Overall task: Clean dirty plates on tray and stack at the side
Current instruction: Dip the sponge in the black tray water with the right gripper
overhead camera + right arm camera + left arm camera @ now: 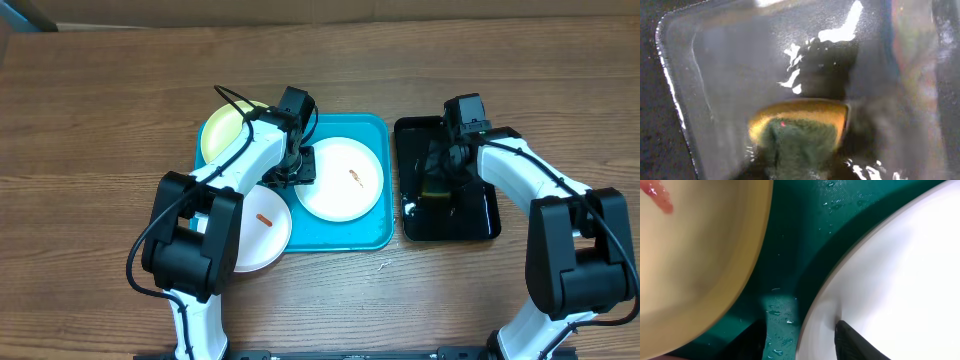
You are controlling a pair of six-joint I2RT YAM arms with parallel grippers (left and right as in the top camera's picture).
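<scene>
The turquoise tray (375,235) holds a white plate (345,178) with an orange smear at its right and a pale yellow-green plate (222,132) at its back left. A second white plate (262,235) with an orange smear overhangs the tray's front left edge. My left gripper (297,168) is open astride the left rim of the white plate (900,270): one finger rests inside it, the other is over the wet tray floor (785,255). The yellow-green plate (695,260) lies just beside. My right gripper (440,178) is down in the black tray, its jaws against a sponge (800,132).
The glossy black tray (478,225) stands right of the turquoise tray, wet inside (740,65). A small scrap (384,265) lies on the wooden table in front of the trays. Both arms reach in from the front edge.
</scene>
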